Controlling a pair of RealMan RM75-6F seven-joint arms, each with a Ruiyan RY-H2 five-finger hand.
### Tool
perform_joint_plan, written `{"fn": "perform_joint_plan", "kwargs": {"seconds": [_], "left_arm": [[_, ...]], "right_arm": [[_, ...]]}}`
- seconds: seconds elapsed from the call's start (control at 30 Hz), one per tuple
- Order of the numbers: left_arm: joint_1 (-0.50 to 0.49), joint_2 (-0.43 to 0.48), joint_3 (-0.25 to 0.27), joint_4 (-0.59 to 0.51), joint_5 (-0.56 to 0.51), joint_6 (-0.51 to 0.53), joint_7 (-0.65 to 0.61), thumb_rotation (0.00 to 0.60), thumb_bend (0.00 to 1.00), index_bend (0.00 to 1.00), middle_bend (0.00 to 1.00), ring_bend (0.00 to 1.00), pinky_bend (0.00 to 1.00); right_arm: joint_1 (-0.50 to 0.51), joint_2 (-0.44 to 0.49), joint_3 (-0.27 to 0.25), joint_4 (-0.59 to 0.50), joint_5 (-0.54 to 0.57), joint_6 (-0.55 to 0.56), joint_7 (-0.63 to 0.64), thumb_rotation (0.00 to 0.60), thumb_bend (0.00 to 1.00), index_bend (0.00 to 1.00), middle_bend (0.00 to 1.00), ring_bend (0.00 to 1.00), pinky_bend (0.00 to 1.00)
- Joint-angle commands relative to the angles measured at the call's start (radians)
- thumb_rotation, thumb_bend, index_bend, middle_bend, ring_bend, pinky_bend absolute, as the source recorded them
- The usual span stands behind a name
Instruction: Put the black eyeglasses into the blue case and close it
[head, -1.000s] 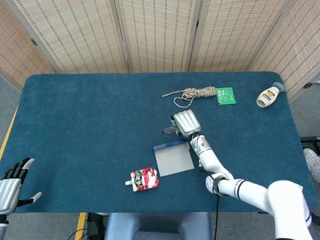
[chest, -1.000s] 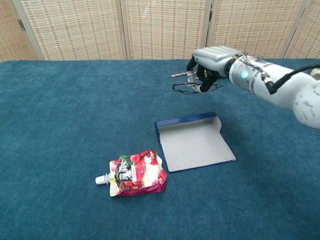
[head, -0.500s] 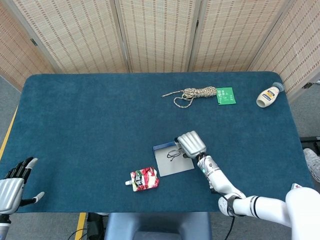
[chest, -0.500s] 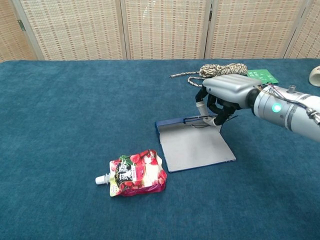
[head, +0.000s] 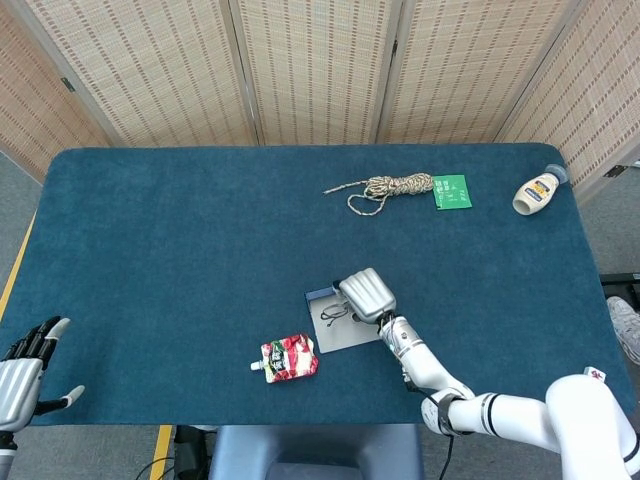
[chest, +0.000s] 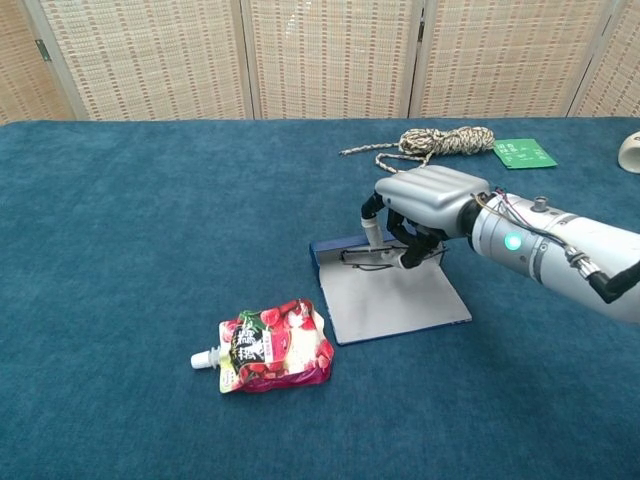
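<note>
The blue case (head: 349, 330) (chest: 395, 302) lies open and flat on the table, its pale grey inside facing up. My right hand (head: 366, 295) (chest: 418, 205) hovers over the case's far edge and holds the black eyeglasses (head: 331, 312) (chest: 366, 257) in its curled fingers. The glasses hang low, just above the case's grey inside. My left hand (head: 22, 371) hovers at the table's near left corner, fingers spread, holding nothing; the chest view does not show it.
A red drink pouch (head: 288, 358) (chest: 267, 346) lies just left of the case. A coil of rope (head: 388, 187) (chest: 432, 142), a green card (head: 452, 191) (chest: 524, 152) and a white bottle (head: 537, 190) sit at the far right.
My right hand has carried the glasses from beyond the case toward me and then leftward along the case's far edge, lowering them. The left hand has barely shifted.
</note>
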Motion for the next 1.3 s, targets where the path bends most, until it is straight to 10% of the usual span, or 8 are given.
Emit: {"fn": "perform_joint_plan", "kwargs": {"seconds": [0.03, 0.73, 1.3], "left_arm": [[0.000, -0.001, 0.000, 0.001, 0.000, -0.001, -0.001, 0.600, 0.20, 0.08, 0.10, 0.12, 0.23], [-0.007, -0.003, 0.001, 0.007, -0.003, -0.018, -0.008, 0.600, 0.20, 0.08, 0.10, 0.12, 0.23], [-0.005, -0.001, 0.004, 0.005, -0.005, -0.019, -0.006, 0.600, 0.20, 0.08, 0.10, 0.12, 0.23]], "right_arm": [[0.006, -0.007, 0.004, 0.011, 0.010, -0.003, -0.017, 0.600, 0.40, 0.26, 0.82, 1.00, 0.88], [0.024, -0.006, 0.007, -0.008, 0.009, 0.020, -0.097, 0.600, 0.02, 0.05, 0.80, 1.00, 0.88], [-0.006, 0.034, -0.007, -0.071, -0.039, 0.053, -0.061, 0.600, 0.01, 0.03, 0.80, 1.00, 0.88]]}}
